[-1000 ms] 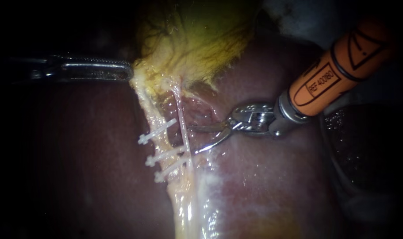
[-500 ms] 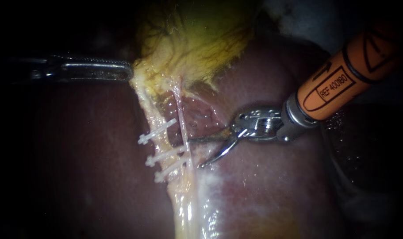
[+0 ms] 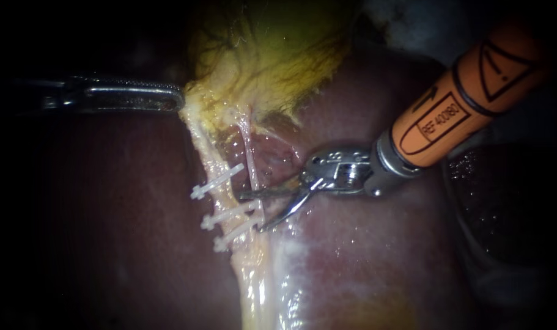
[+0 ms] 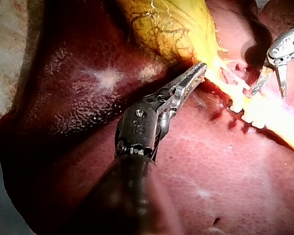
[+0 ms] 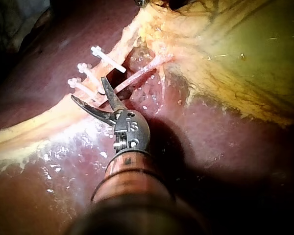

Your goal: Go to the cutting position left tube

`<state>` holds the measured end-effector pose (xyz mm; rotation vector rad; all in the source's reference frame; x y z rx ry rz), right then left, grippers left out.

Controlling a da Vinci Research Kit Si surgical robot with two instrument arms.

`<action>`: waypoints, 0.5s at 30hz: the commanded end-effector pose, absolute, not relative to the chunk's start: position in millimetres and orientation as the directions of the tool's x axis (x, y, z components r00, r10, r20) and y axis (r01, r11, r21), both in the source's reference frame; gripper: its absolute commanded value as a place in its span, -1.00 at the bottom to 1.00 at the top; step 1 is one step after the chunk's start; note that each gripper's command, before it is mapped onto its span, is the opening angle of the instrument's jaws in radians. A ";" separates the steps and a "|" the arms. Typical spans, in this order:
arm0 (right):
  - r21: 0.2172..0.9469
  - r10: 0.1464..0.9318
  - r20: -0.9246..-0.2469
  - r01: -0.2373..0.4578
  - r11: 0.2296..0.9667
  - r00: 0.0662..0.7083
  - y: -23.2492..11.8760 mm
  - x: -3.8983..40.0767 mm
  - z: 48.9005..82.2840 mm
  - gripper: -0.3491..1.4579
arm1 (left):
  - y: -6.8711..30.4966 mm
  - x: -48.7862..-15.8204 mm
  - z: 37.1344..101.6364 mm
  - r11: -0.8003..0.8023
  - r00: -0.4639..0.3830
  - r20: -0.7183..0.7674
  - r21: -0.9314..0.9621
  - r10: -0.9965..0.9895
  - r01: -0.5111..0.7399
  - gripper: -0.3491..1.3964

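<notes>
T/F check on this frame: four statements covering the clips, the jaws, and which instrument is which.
1. Three white clips sit on the left tube. True.
2. The right instrument has its jaws shut. False: they stand open, with a clear gap, right beside the clips.
3. The left instrument has the orange shaft. False: the orange shaft belongs to the right instrument.
4. The left instrument's jaws grip the edge of the gallbladder. True.

Support: pale mottled surface [image 4: 7, 49] beyond liver edge in left wrist view, possibly bench pad, too little shown to tell. Liver [image 3: 364, 256] fills lower frame of endoscope view. Gallbladder [image 3: 272, 55] on liver, upper centre.
</notes>
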<state>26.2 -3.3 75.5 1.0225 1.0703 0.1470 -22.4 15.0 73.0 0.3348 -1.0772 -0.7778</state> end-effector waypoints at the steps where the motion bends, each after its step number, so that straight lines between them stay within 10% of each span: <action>1: 0.749 0.550 -0.656 0.354 0.560 0.517 -3.4 26.3 75.9 0.63 | 15.0 -22.4 73.0 0.694 0.247 0.659 0.597 -0.710 0.402 -1.00; 15: 0.747 0.565 -0.661 0.358 0.560 0.494 -2.7 28.4 80.0 0.63 | 15.0 -22.4 73.0 0.695 0.250 0.658 0.597 -0.710 0.402 -1.00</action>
